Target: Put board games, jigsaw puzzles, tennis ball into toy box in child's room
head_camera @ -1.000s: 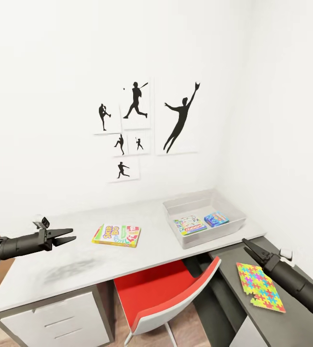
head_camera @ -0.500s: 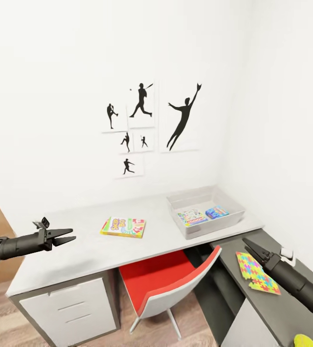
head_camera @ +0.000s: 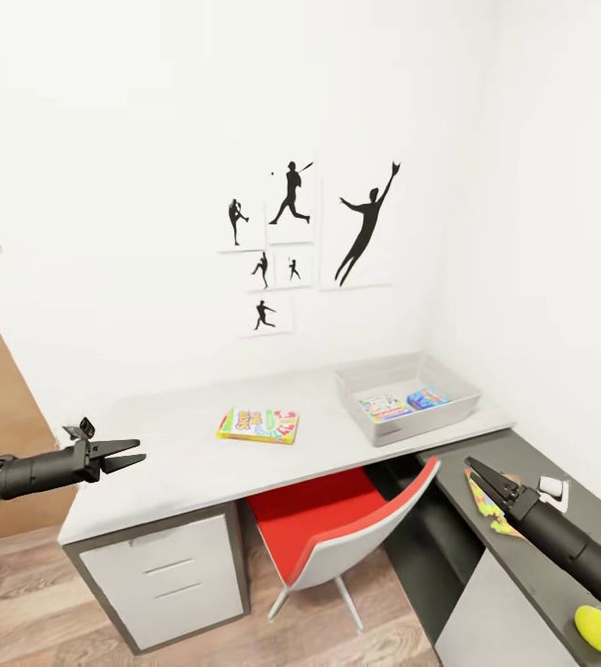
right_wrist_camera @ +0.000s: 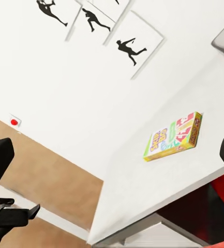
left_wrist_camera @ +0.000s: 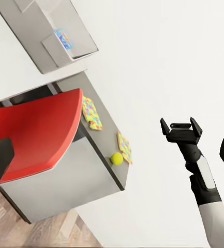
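Grippers hang idle: the black left claw has its prongs slightly parted and holds nothing, and the black right claw looks open and empty too. Just behind the right claw lies a thin mosaic jigsaw sheet on the dark grey lower surface, with a yellow-green tennis ball back along its arm. Ahead of both claws, on the pale grey desk, sits the yellow-green Skip-Bo box, and past it the shallow light grey bin already holding two games. The sheet is probably light, thin and hard to pinch flat; an overhanging edge seems the best hold.
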Robot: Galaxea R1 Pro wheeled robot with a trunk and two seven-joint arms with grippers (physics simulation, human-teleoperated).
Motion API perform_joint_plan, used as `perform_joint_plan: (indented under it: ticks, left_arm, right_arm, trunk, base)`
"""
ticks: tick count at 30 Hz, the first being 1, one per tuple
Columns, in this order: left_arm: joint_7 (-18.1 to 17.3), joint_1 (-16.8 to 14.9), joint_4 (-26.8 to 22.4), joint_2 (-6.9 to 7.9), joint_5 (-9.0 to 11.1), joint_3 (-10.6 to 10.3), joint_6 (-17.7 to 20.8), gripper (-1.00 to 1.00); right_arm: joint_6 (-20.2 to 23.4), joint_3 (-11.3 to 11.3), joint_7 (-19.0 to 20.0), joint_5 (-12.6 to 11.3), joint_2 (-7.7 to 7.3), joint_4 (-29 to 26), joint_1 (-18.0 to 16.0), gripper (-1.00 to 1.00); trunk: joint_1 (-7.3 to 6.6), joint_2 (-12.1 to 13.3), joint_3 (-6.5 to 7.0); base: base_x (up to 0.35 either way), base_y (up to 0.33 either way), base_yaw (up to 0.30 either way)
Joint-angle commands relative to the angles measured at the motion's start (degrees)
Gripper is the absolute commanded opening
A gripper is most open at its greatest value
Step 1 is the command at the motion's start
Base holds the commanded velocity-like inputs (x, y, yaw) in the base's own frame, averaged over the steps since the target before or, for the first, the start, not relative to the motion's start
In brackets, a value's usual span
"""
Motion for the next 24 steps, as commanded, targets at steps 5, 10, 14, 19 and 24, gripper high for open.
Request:
perform_joint_plan:
  ticks: [5, 10, 14, 19, 24]
  left_arm:
    - [-0.20, -0.04, 0.02, 0.02, 0.02, -0.03, 0.58, 1.00]
    - [-0.20, 0.00, 0.02, 0.02, 0.04, -0.03, 0.54, 1.00]
    - [-0.20, 0.03, 0.02, 0.02, 0.03, -0.03, 0.52, 1.00]
    - [-0.20, 0.02, 0.02, 0.02, 0.05, -0.03, 0.52, 1.00]
    - [-0.20, 0.03, 0.02, 0.06, -0.01, 0.01, 0.52, 1.00]
  right_arm:
    - [0.30, -0.07, 0.16, 0.01, 0.01, 0.00, -0.07, 1.00]
    - [0.30, -0.07, 0.16, 0.01, 0.01, 0.01, -0.07, 1.00]
    - [0.30, -0.07, 0.16, 0.01, 0.01, 0.01, -0.07, 1.00]
    - [0.30, -0.07, 0.23, 0.01, 0.01, 0.01, -0.07, 1.00]
    - [0.30, -0.07, 0.22, 0.01, 0.01, 0.01, -0.07, 1.00]
  trunk:
    - [0.03, -0.14, -0.07]
    - [0.03, -0.14, 0.16]
    - [0.03, -0.14, 0.35]
    - [0.03, -0.14, 0.61]
    - [0.03, -0.14, 0.86]
  base:
    - [-0.118, 0.255, -0.037]
    - [-0.040, 0.251, -0.173]
    - [-0.010, 0.181, -0.229]
    - [-0.002, 0.135, -0.243]
    - [-0.045, 0.108, -0.247]
